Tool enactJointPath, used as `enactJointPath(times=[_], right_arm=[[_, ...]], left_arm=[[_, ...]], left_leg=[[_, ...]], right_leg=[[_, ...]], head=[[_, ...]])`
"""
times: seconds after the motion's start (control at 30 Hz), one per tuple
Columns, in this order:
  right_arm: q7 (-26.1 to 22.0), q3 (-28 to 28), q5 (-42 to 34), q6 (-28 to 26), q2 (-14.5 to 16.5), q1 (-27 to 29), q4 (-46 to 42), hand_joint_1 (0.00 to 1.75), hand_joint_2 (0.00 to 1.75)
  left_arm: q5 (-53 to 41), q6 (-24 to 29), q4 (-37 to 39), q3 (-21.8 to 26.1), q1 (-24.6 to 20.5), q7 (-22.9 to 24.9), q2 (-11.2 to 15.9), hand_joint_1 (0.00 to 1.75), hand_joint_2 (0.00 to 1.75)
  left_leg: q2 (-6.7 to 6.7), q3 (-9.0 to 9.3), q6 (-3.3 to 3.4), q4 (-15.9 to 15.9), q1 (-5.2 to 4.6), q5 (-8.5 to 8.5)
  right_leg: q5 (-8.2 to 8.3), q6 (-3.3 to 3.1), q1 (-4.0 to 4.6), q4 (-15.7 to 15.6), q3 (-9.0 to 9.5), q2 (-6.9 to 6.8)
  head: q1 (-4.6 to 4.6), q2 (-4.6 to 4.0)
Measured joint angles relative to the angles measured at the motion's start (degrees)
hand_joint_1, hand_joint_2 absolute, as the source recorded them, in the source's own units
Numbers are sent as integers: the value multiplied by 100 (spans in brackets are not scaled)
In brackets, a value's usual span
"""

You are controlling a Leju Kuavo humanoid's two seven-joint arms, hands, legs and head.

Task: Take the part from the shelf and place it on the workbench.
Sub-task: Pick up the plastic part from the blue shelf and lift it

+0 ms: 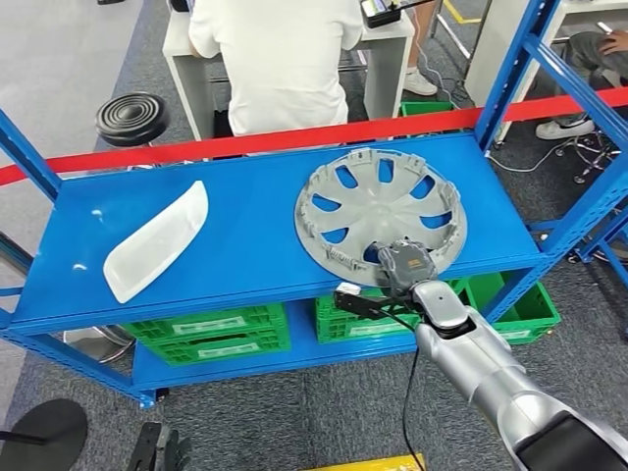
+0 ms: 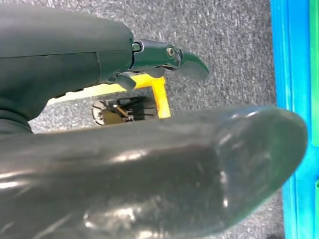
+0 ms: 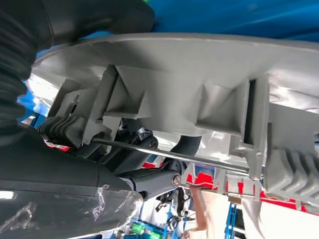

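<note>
From the head view we see the grey wheel cover (image 1: 382,208) lying flat on the top blue shelf (image 1: 244,235), right of centre in the frame, hollow back side up. It is round, so we can name no long axis; its near rim overhangs the shelf's front edge slightly. The right robot hand (image 1: 403,263) sits on that near rim, at lower centre-right, fingers curled over the edge. A white elongated part (image 1: 157,240) lies at left, its long axis running from lower left to upper right. Green crates (image 1: 207,332) sit on the lower shelf. A person in a white shirt (image 1: 282,59) sits beyond the shelf at top centre.

In the left wrist view the left robot hand (image 2: 150,164) hangs over grey carpet (image 2: 226,55), fingers straight, holding nothing.

In the right wrist view the right robot hand's fingers (image 3: 146,167) grip the cover's ribbed rim.
</note>
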Motion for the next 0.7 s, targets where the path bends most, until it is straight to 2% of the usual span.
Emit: enactJointPath(times=[0.07,0.1,0.13,0.17,0.23,0.3,0.4,0.47,0.5,0.57,0.6,0.63,0.67,0.7], right_arm=[[-8,-3,-8,-88,-3,23,-9,175,175],[-16,-7,-15,-145,-7,40,-13,175,175],[-28,-14,-26,-204,-10,58,-17,175,175],[-44,-28,-47,-272,-20,84,-34,175,175],[-123,-102,-160,-491,-71,210,-184,175,175],[-281,-273,-398,-873,-171,467,-597,175,175],[-630,-630,-984,-1361,-273,991,-1606,175,175],[-1012,-835,-1619,-1482,-309,1394,-2368,175,175],[-1274,-925,-2076,-1504,-320,1617,-2762,175,175],[-1875,-1079,-3138,-1492,-321,2073,-3533,175,175],[-2131,-1132,-3577,-1466,-318,2283,-3880,175,175],[-2335,-1173,-3898,-1434,-311,2460,-4194,175,175],[-2472,-1199,-4102,-1403,-304,2601,-4477,175,175],[-2542,-1217,-4195,-1380,-297,2703,-4703,175,175]], left_arm=[[34,-93,1,-1,15,-150,-5,0,0],[51,-145,2,-2,29,-242,-7,0,0],[63,-187,2,-2,40,-331,-7,0,0],[78,-224,2,-4,49,-427,-2,0,0],[120,-268,2,-10,57,-661,9,0,0],[179,-247,2,-16,77,-900,13,0,0],[257,-96,2,-14,159,-1016,17,0,0],[316,-18,1,-7,216,-1044,29,0,0],[345,7,1,1,243,-1064,37,0,0],[384,26,0,20,303,-1113,45,0,0],[396,28,1,28,336,-1136,48,0,0],[402,29,1,33,366,-1155,50,0,0],[409,30,1,37,387,-1167,52,0,0],[415,30,1,40,398,-1171,54,0,0]], left_leg=[[0,-345,-28,714,-2,-344],[0,-477,-36,979,0,-422],[0,-531,-42,1080,3,-400],[1,-478,-45,967,8,-272],[1,-163,-50,355,22,86],[-11,107,-6,-194,30,238],[-21,160,126,-337,20,208],[-26,183,201,-351,33,202],[-31,194,232,-356,39,195],[-50,209,275,-354,30,169],[-57,220,284,-354,26,154],[-62,237,283,-353,23,138],[-64,265,273,-352,23,117],[-65,301,254,-352,24,91]], right_leg=[[1,-18,1,-1,-6,-17],[1,-19,2,-1,-9,-22],[1,-17,0,0,-10,-25],[0,-11,-5,1,-9,-25],[-6,27,-11,10,-8,-25],[-21,98,4,50,-42,-19],[-28,202,2,43,-68,-9],[-166,251,-7,222,-140,-9],[-325,264,-7,498,-268,-8],[-681,268,-1,1276,-642,-4],[-766,265,-1,1571,-803,-4],[-735,261,-1,1670,-875,-4],[-590,253,-3,1534,-831,-4],[-373,246,-5,1202,-683,-5]], head=[[-14,0],[-15,0],[-16,0],[-16,0],[-20,0],[-17,0],[-8,0],[8,0],[16,0],[36,0],[39,0],[45,0],[47,0],[48,0]])
